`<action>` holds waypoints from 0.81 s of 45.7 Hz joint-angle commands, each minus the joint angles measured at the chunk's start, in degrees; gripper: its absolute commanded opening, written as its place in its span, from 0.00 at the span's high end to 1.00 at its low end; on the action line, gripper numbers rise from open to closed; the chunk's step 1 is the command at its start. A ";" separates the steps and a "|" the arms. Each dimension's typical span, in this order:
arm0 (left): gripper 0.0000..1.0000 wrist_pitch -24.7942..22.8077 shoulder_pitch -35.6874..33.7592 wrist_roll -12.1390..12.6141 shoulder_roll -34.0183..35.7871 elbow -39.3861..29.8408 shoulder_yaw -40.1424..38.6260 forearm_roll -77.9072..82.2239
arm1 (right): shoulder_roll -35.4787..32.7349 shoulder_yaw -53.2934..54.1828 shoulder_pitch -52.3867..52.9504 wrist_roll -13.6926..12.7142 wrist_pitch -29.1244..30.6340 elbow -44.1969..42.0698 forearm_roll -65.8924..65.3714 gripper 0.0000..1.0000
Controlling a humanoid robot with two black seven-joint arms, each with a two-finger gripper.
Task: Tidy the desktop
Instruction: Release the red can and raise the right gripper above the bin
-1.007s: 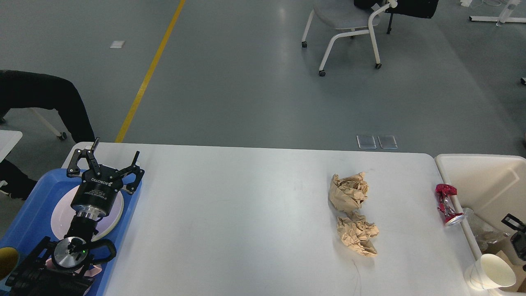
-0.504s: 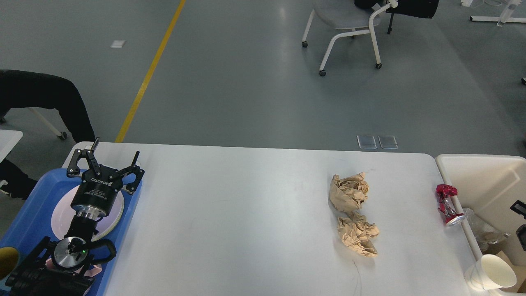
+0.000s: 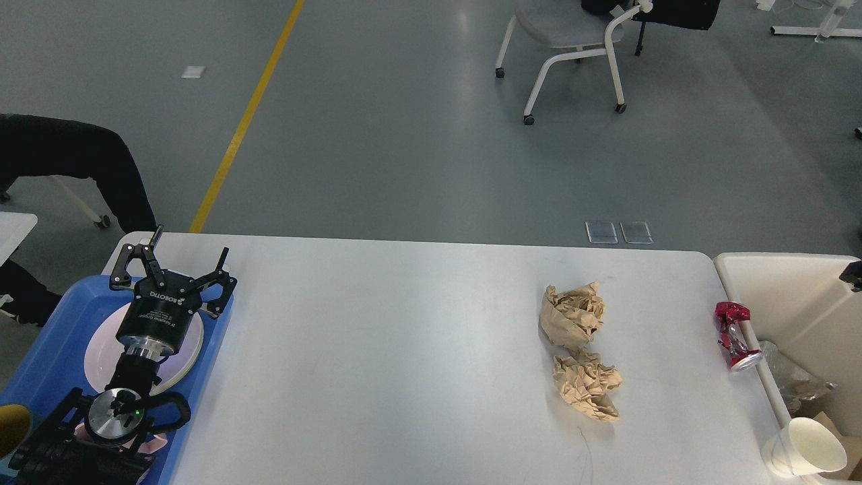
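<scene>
Clearing the desktop is under way, by my reading: two crumpled brown paper balls lie touching each other right of center, a crushed red can sits near the right edge just beside the beige bin, and a white paper cup stands at the lower right corner. The left gripper hangs over a white plate in the blue tray at lower left, its fingers spread wide and holding nothing. Only a dark sliver of the right gripper shows at the right edge, above the bin; whether it is spread or closed I cannot tell. The next move likely calls for reaching the can or the paper and dropping it into the bin. The white tabletop fills the lower frame; beyond lies gray floor with a yellow line and a chair at the top.
</scene>
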 commanded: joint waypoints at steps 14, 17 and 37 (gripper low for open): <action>0.04 0.00 0.00 0.02 0.00 0.00 0.00 0.00 | 2.43 -14.57 39.11 -7.62 20.24 26.65 -2.84 0.00; 0.04 0.00 0.00 0.02 0.00 0.00 0.00 0.00 | 4.45 -14.57 42.99 -7.71 27.01 28.32 -2.84 0.00; 0.04 0.00 0.00 0.02 0.00 0.00 0.00 0.00 | 8.94 -14.75 67.51 -7.71 32.37 44.58 -2.23 0.00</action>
